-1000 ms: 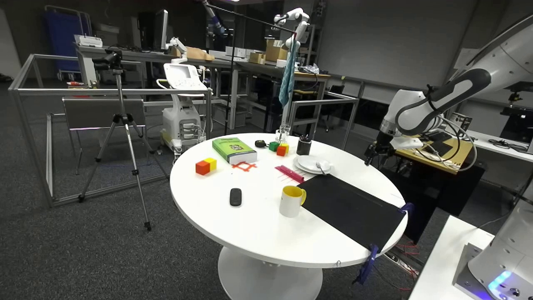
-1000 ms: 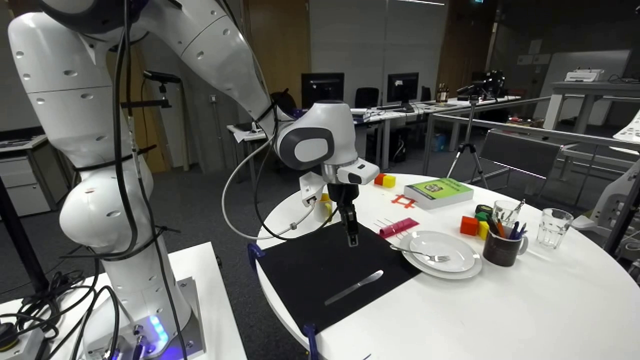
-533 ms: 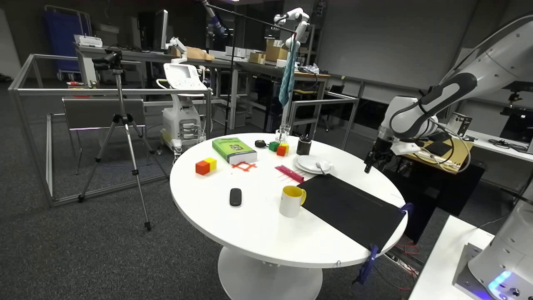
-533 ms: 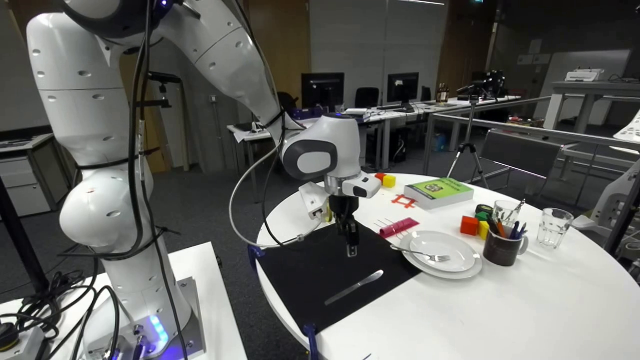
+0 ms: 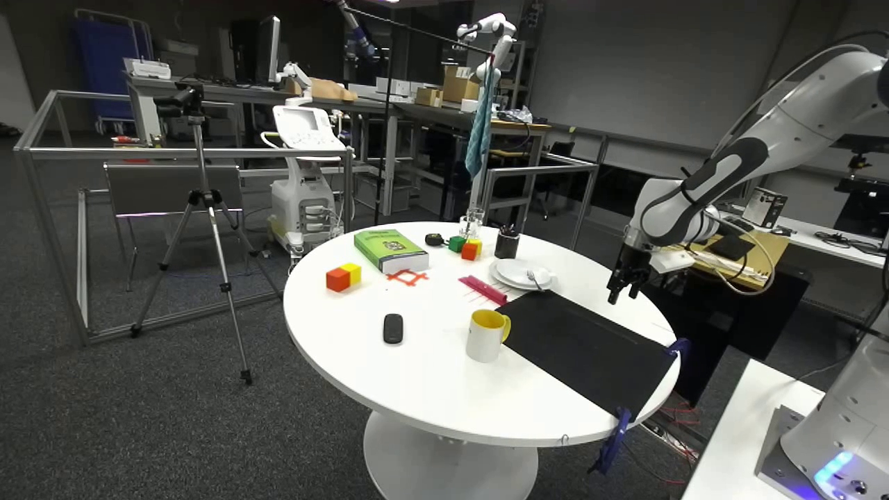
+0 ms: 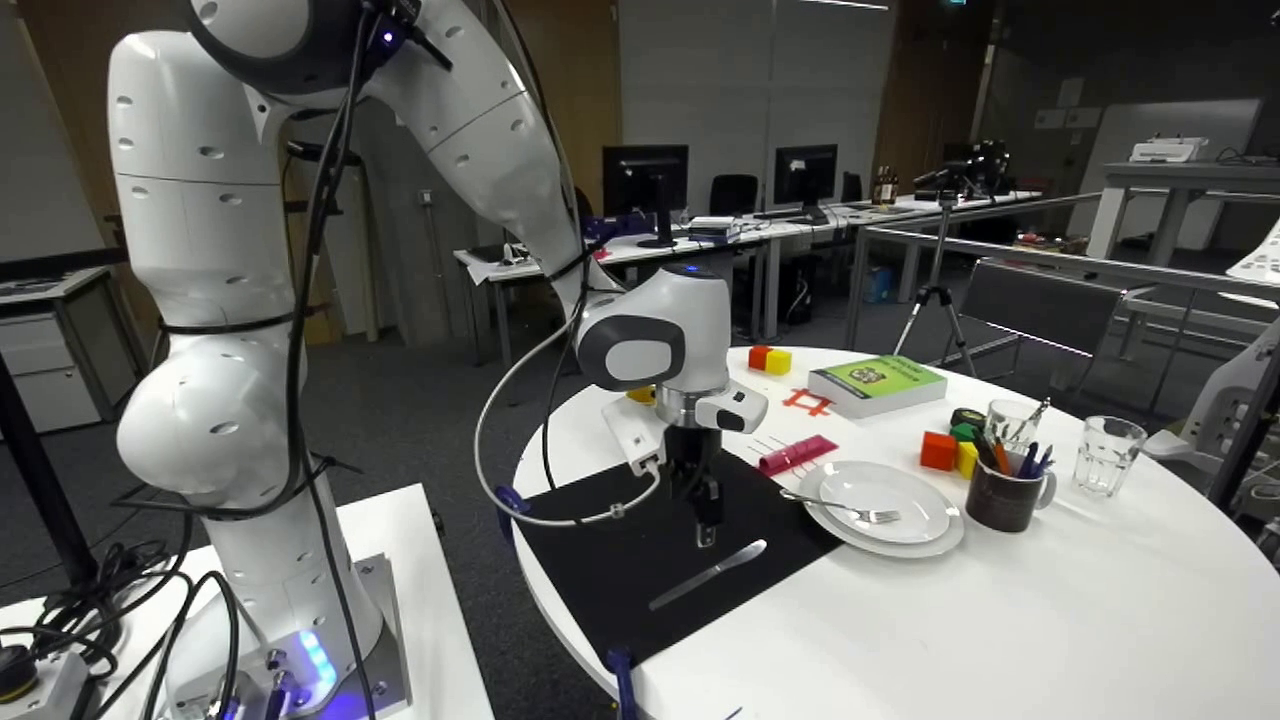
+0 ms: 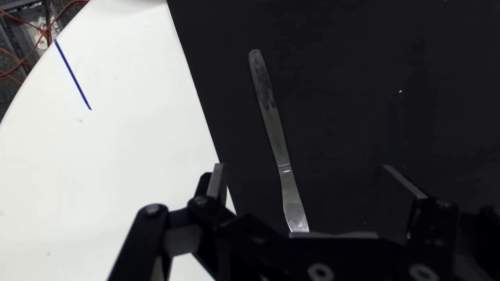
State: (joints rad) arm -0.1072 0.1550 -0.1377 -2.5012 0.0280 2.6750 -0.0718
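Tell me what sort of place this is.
Probably a robotics research lab: a large white jointed robot arm is mounted beside the round white table, a second white robot arm shows in the background, and a silver metal tripod stands near the table.

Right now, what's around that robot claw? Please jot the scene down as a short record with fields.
Gripper: open, empty, above the black mat
Nearest thing: table knife, flat on the mat
At the mat's edge: two stacked white plates, a fork lying on them
Also there: white mug, yellow inside, upright; thick green-covered book
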